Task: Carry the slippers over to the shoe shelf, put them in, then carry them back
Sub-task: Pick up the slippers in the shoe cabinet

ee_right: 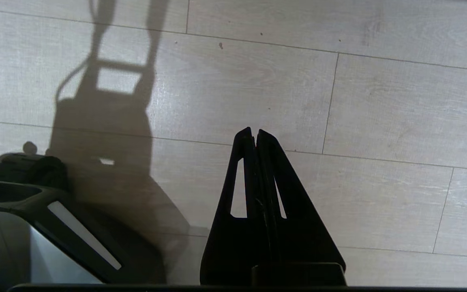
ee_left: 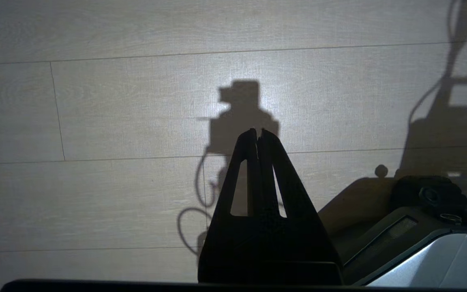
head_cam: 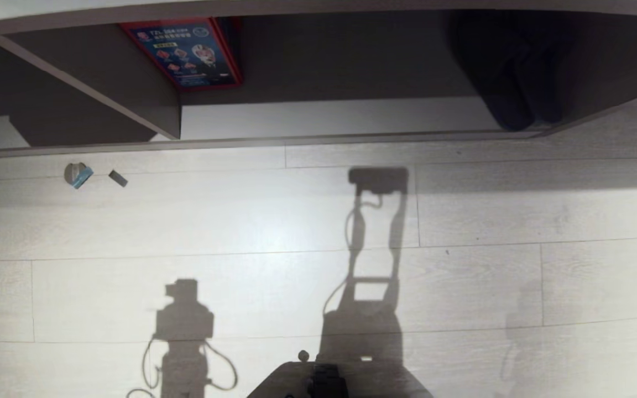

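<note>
The shoe shelf [head_cam: 324, 119] runs across the far side of the head view, a low cubby with a pale base board and a dark shadowed inside. At its right end sit two dark rounded shapes [head_cam: 512, 94] side by side, too shadowed to tell whether they are the slippers. My left gripper [ee_left: 258, 132] hangs shut and empty over the bare plank floor. My right gripper [ee_right: 254, 130] is the same, shut with nothing in it. Neither gripper shows in the head view, only their shadows on the floor.
A red-framed blue printed sheet [head_cam: 186, 52] leans inside the shelf beside a slanting divider board [head_cam: 103, 94]. Two small bits [head_cam: 78, 175] [head_cam: 118, 178] lie on the floor near the shelf's left front. My own base [head_cam: 324, 381] shows at the middle of the near edge.
</note>
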